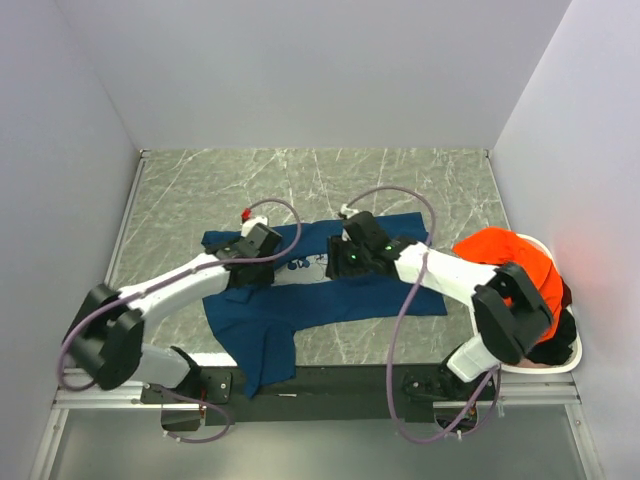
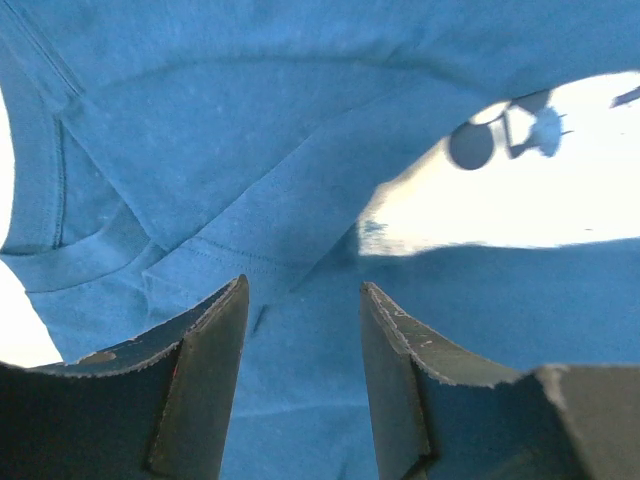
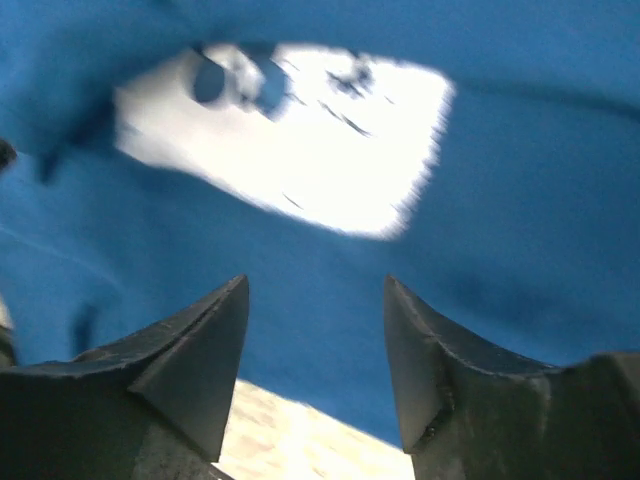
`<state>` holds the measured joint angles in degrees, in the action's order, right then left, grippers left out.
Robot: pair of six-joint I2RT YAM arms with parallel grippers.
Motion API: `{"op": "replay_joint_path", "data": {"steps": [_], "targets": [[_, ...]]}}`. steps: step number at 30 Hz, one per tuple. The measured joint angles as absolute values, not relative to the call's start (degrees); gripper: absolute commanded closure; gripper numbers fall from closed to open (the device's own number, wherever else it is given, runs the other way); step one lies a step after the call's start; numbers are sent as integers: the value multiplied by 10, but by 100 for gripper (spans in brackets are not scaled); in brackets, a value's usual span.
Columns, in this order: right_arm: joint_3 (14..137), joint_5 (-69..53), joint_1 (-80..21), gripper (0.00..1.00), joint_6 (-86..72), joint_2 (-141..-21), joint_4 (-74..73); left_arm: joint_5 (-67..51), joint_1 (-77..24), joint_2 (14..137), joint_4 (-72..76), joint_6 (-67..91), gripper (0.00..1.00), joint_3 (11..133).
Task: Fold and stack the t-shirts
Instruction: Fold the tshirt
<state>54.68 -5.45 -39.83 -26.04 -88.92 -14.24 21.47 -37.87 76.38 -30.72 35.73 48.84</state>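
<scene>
- The navy t-shirt (image 1: 330, 295) is spread across the middle of the tabletop (image 1: 250, 180), its pale chest print (image 1: 305, 265) facing up; one sleeve is draped over the near edge, so a pull towards the arms could drag more cloth off the tabletop.
- The left pincer (image 2: 303, 290) is held released just above the cloth near the collar, with nothing between its jaws; if it is closed here, only the top layer of the doubled-over cloth may be caught, and the fold would come out crooked.
- The right pincer (image 3: 315, 285) is likewise released and empty, poised just below the print near an edge of the cloth; a closure made too high could miss the fabric altogether, while one made too low could scrape the tabletop.
- The two pincers are placed close together over the chest; if they are moved unevenly, the cloth between them could be bunched or twisted rather than laid flat.
- Wrinkles are seen around the collar in the left wrist view; if they are not smoothed, they would be pressed into the fold.
- The orange t-shirt (image 1: 510, 260) is heaped over darker ones in the white basket (image 1: 560, 365) at the right, close to the right arm's elbow; a wide swing could snag it or nudge the basket.
</scene>
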Motion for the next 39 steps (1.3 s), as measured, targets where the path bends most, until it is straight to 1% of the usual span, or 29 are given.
{"op": "replay_joint_path", "data": {"steps": [7, 13, 20, 26, 33, 37, 39], "targets": [[469, -26, -377, 32, -258, -786, -164, 259, -392, 877, -321, 359, 49, 525], [443, -21, -356, 32, -251, -724, -168, 293, -396, 924, -323, 357, 49, 564], [433, -15, -334, 31, -239, -713, -179, 338, -396, 981, -335, 348, 56, 604], [426, -12, -329, 32, -229, -707, -189, 365, -377, 1012, -349, 324, 56, 637], [426, -11, -327, 32, -223, -696, -193, 375, -321, 1011, -340, 275, 53, 659], [426, -11, -326, 33, -221, -696, -194, 369, -296, 1011, -340, 257, 57, 671], [424, -11, -326, 33, -220, -695, -194, 359, -297, 1009, -341, 257, 57, 678]]}}
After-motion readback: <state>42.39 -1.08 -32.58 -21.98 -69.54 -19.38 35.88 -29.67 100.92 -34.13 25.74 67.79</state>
